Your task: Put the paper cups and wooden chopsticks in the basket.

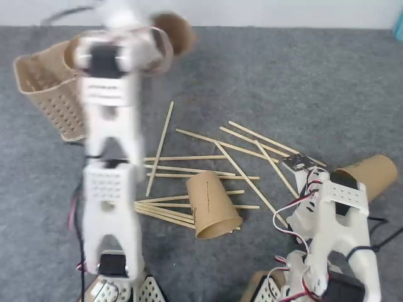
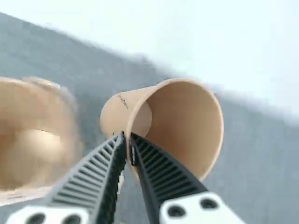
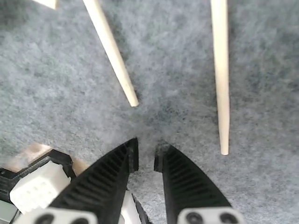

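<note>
Grey carpeted table, scattered wooden chopsticks, tipped paper cups, basket

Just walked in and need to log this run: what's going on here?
The left gripper pinches the wall of a paper cup, holding it up beside the basket at the far left. The right gripper sits low over the grey mat, slightly open and empty, near two chopstick ends. The wooden chopsticks lie scattered mid-table; a second cup lies on its side over them, and a third cup lies farther right.
</note>
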Robot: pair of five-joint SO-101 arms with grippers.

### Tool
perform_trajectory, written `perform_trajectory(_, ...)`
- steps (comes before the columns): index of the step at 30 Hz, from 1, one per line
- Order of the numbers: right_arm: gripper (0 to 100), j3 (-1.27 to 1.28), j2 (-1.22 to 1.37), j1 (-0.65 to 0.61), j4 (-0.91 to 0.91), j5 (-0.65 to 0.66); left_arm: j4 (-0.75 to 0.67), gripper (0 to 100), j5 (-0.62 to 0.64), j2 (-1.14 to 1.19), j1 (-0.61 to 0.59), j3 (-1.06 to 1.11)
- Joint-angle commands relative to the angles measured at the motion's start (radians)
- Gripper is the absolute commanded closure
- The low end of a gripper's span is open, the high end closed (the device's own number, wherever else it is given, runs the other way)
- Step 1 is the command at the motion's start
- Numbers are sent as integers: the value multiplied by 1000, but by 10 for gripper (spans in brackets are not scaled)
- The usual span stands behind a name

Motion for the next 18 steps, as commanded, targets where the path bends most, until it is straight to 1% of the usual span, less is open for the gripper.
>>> perform_trajectory(1,929,-9,-36,1,16,14,29,991,103,-247,-169,-45)
perform_trajectory(6,929,-9,-36,-2,16,12,28,991,103,-364,-272,-45)
perform_trajectory(12,929,-8,-36,1,16,9,32,991,103,-377,-347,-22)
perform_trajectory(18,929,-8,-36,1,16,9,32,991,109,-385,-347,79)
